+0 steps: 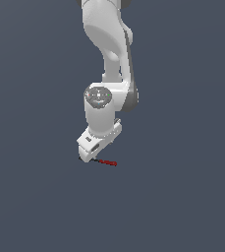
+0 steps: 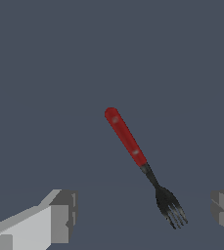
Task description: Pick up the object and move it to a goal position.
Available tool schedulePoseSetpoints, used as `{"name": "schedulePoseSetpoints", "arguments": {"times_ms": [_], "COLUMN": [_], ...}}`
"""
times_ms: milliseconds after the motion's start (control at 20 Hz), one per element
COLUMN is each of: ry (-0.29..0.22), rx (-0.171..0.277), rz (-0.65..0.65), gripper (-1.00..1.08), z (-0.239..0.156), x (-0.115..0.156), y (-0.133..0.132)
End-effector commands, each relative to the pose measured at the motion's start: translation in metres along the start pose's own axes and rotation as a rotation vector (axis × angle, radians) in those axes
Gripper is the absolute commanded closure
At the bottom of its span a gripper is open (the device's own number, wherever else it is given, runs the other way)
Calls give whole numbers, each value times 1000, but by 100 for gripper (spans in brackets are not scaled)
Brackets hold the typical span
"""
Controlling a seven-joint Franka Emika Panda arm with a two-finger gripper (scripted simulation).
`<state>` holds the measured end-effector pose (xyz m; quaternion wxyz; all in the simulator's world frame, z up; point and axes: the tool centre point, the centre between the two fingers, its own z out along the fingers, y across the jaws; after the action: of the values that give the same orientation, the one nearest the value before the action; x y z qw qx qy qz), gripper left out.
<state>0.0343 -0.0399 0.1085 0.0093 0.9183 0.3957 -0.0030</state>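
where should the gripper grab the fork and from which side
Probably best on the black neck of the fork, just below the red handle, coming straight down from above. The fork seems to lie flat on the gray floor, and its head sits between the open fingers of the gripper. Closing across its thin width looks more secure than on the tines.
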Motion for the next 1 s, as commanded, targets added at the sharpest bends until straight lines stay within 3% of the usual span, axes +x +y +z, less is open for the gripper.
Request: {"name": "schedulePoseSetpoints", "arguments": {"times_ms": [0,950], "ry": [0,13], "rx": [1,10], "rz": [-66,-491], "gripper": [-92,-92], "z": [6,47], "x": [-2,-13], "y": [4,25]}}
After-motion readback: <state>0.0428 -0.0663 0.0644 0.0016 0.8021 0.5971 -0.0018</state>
